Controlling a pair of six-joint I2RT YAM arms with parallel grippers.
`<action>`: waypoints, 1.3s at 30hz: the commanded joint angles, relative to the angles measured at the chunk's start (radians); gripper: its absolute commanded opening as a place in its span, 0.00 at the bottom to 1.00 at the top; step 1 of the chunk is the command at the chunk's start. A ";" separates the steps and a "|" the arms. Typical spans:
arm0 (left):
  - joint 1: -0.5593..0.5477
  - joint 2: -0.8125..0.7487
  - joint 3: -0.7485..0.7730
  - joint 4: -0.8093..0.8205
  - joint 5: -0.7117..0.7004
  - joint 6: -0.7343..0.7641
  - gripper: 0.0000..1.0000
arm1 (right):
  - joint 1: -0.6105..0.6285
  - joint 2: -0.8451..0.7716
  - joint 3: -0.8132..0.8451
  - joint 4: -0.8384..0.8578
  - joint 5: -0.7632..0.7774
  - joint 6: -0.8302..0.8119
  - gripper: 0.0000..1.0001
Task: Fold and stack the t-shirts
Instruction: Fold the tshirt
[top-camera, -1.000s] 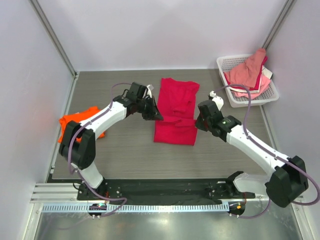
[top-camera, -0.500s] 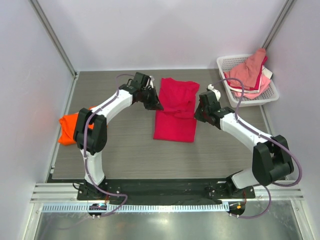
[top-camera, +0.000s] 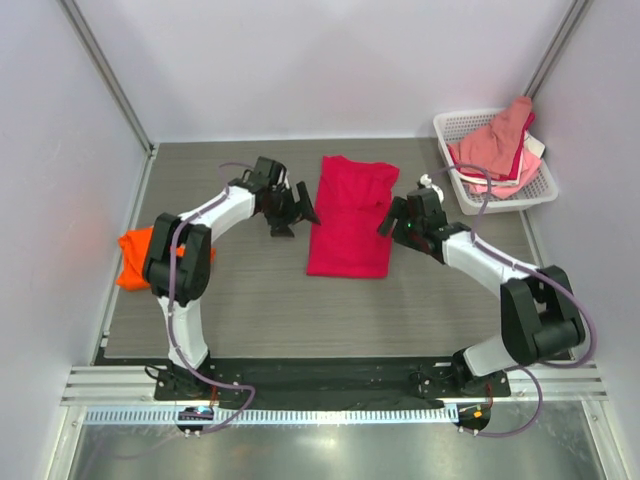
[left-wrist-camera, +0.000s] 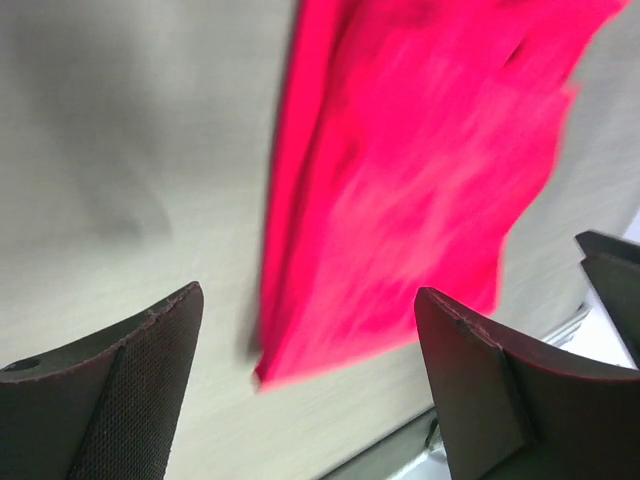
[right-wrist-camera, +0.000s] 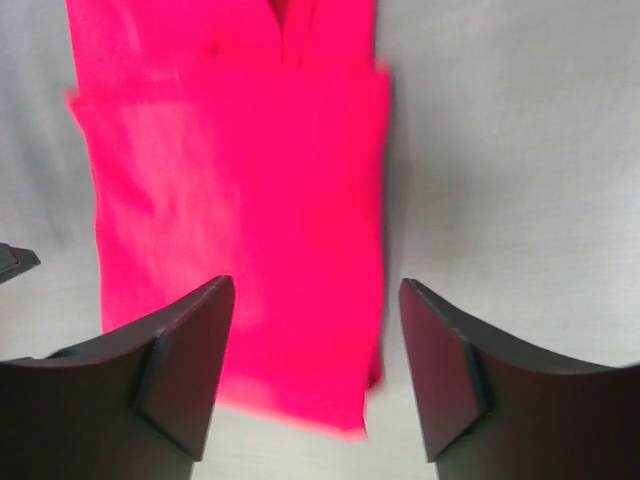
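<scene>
The crimson-red t-shirt (top-camera: 350, 215) lies flat in the middle of the table, folded into a compact rectangle. My left gripper (top-camera: 298, 218) hovers just off its left edge, open and holding nothing. At the shirt's right edge my right gripper (top-camera: 390, 222) is also open and empty. In the left wrist view the red t-shirt (left-wrist-camera: 420, 180) lies beyond my open left gripper (left-wrist-camera: 310, 340). The right wrist view shows the red t-shirt (right-wrist-camera: 240, 180) under and ahead of my open right gripper (right-wrist-camera: 315, 330). The orange t-shirt (top-camera: 135, 260) sits bunched at the table's left edge.
A white lattice basket (top-camera: 510, 203) stands at the back right corner, heaped with pink clothes (top-camera: 500, 140). White walls close in the table on the left, back and right.
Both grippers carried the red shirt's lower part toward the far side, then opened and let go. They have drawn back a little to either side of the shirt.
</scene>
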 joint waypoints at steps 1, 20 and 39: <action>-0.019 -0.156 -0.126 0.065 -0.005 0.003 0.86 | 0.002 -0.114 -0.104 0.022 -0.119 0.041 0.71; -0.091 -0.202 -0.453 0.246 0.007 -0.063 0.57 | 0.002 -0.023 -0.321 0.147 -0.300 0.130 0.38; -0.120 -0.177 -0.582 0.415 0.006 -0.139 0.00 | 0.002 -0.041 -0.342 0.180 -0.337 0.147 0.01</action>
